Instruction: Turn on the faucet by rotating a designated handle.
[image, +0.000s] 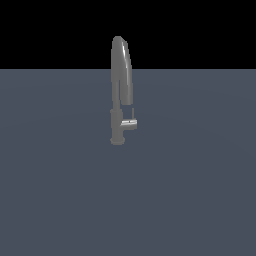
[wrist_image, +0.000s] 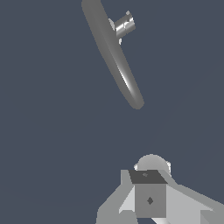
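Grey floor carries the faucet (image: 120, 85); its handle (image: 129, 123) lies well ahead of the pincer (wrist_image: 148, 192), whose jaw state cannot be told.

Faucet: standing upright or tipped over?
Upright: the faucet stands on its base, its spout arching overhead, and the handle juts sideways.

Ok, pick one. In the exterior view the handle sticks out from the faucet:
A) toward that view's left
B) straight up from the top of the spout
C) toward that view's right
C: the handle juts from the lower body of the faucet toward the exterior view's right.
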